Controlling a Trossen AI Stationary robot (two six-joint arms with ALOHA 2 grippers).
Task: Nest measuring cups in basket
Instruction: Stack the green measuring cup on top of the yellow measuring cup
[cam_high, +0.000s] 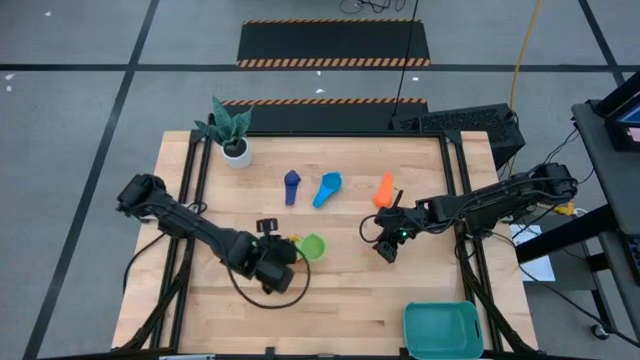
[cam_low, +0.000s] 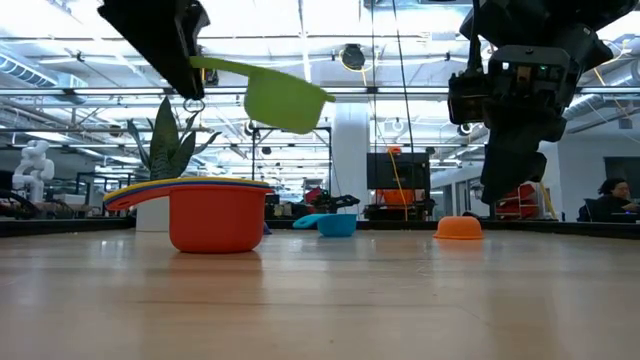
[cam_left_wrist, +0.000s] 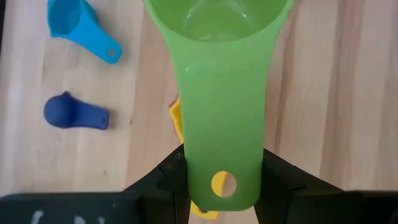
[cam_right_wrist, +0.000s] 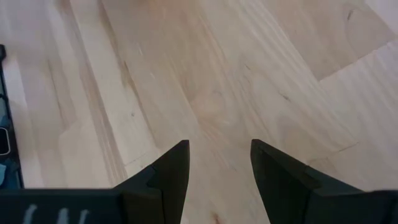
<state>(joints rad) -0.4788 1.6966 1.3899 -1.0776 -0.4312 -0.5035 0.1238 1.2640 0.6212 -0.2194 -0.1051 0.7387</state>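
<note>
Pale wooden tabletop (cam_high: 330, 300). My left gripper (cam_left_wrist: 224, 186) clamps the flat handle of the green plastic measuring cup (cam_low: 285, 98), raised just above the red-bottomed nested cup stack (cam_low: 205, 210). My right gripper (cam_right_wrist: 219, 165), fingers apart and empty, hangs well away from that stack.

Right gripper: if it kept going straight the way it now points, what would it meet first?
Probably the bare table. The right gripper, fingers apart and empty, points down at plain wood; no cup lies in that line. The height above the table is unclear.
</note>
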